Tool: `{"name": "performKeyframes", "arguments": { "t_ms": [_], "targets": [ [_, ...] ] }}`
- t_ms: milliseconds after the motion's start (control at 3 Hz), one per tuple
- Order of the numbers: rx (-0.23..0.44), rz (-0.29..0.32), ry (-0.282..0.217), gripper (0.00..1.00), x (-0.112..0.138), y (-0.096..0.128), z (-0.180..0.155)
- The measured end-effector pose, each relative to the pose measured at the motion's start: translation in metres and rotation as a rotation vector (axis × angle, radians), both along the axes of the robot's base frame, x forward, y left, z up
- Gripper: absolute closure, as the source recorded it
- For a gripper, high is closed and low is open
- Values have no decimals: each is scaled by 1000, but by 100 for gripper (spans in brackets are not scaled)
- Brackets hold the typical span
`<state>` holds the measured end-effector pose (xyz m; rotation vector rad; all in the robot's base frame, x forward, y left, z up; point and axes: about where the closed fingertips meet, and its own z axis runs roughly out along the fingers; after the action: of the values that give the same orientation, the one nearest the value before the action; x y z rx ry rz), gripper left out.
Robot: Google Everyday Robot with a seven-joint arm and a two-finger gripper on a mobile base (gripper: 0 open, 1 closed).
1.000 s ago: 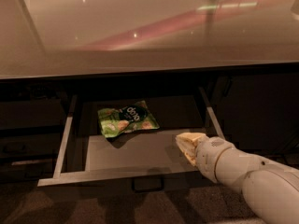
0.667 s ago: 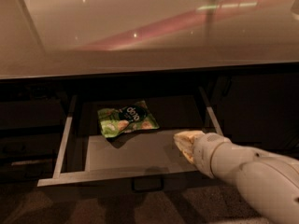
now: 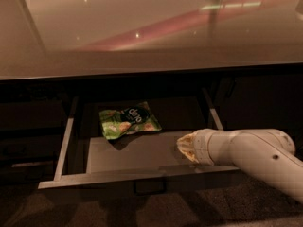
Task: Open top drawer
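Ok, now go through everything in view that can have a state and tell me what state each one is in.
top drawer: open, pulled well out, floor showing
handle: free, nothing on it
bag: lying flat on the drawer floor, towards the back
gripper: low over the drawer's right front part, apart from the bag and the handle

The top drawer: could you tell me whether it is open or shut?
Open: the top drawer is pulled out, side rails and grey floor exposed, a snack bag inside. The gripper is at its front right.
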<state>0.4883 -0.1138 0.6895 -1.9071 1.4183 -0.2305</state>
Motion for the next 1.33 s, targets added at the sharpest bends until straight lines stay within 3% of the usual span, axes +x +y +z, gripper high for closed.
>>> {"name": "performKeyframes", "arguments": {
  "t_ms": [333, 667, 1000, 1333],
  "targets": [
    [12, 49, 60, 100, -9, 18, -21],
    [38, 115, 54, 100, -35, 39, -28],
    [38, 115, 54, 100, -35, 39, -27],
    [-7, 106, 65, 81, -53, 35, -29]
  ]
}}
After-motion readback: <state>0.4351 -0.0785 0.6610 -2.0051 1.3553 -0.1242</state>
